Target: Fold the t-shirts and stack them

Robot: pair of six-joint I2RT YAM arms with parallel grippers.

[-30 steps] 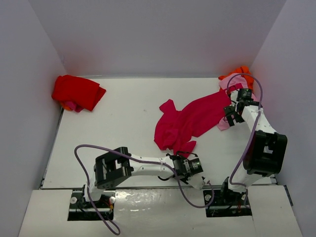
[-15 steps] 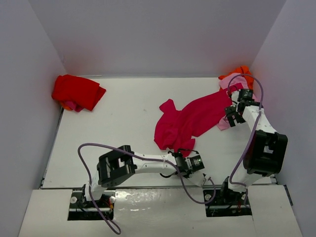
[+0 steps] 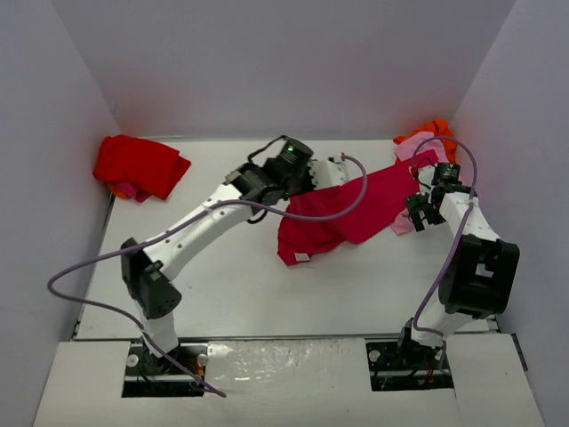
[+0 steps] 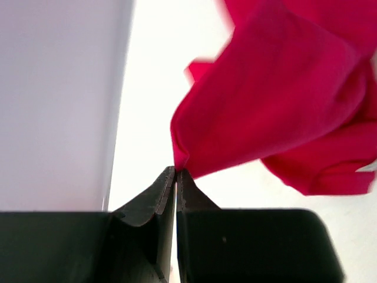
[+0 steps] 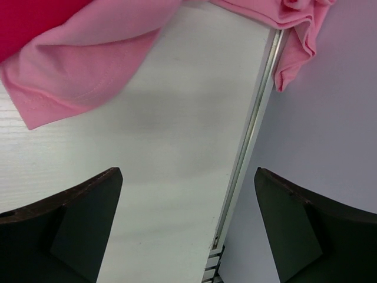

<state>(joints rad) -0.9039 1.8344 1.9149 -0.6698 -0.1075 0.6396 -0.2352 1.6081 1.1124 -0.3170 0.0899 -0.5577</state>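
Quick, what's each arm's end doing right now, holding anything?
Left end effector: closed, pinching an edge of the crimson shirt.
Right end effector: open, holding nothing.

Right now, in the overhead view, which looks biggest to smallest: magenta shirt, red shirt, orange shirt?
1. magenta shirt, spread out
2. red shirt, bundled
3. orange shirt, only partly showing

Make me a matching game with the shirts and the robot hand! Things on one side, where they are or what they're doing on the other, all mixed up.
1. crimson t-shirt
2. red t-shirt
3. orange t-shirt
4. right gripper

A. open, holding nothing
B. far left corner of the table
C. far right corner
D. pinched by the left gripper

Pairs: 1-D, 2-B, 3-C, 4-A
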